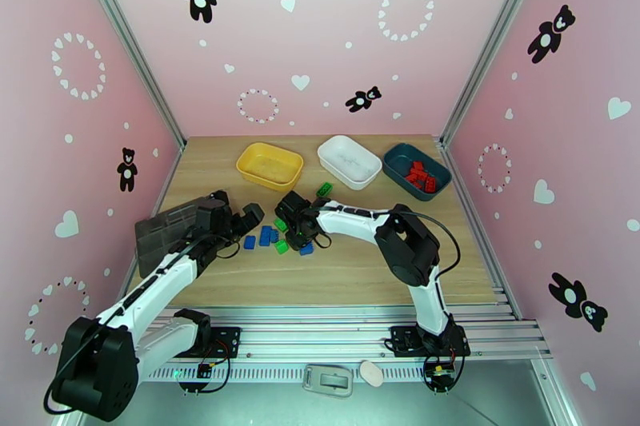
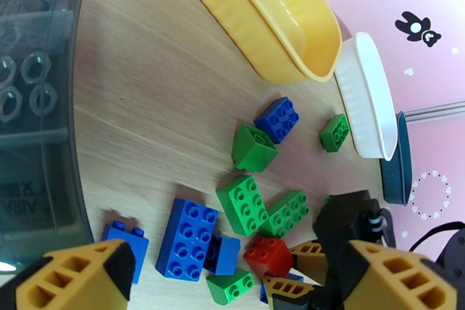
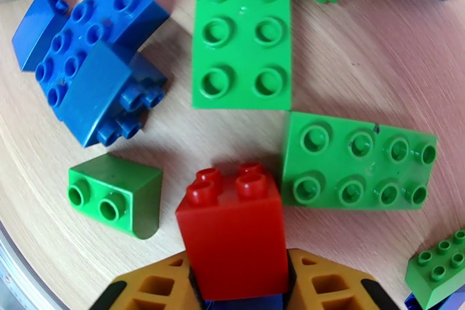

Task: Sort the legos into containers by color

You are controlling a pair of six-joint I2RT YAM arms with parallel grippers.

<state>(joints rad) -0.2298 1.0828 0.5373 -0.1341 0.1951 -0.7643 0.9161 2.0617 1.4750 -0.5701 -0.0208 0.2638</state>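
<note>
Red lego [image 3: 235,235] sits in the loose pile [image 1: 276,234], pinched between the right gripper's [image 3: 238,273] closed fingers, the teal bin [image 1: 394,161] of reds lying beyond to its right; left gripper [image 1: 244,224] hangs wide open.

A red brick [image 3: 235,241], green bricks [image 3: 241,41] and blue bricks [image 3: 93,49] are shown against a table [image 1: 336,276] of pale wood grain. A yellow bin [image 1: 270,165], a white bin [image 1: 349,161] and a dark teal bin [image 1: 398,157] are seen, red bricks [image 1: 418,173] lying in the last. The pink walls [image 1: 320,36] are patterned with white hearts and black bears.
</note>
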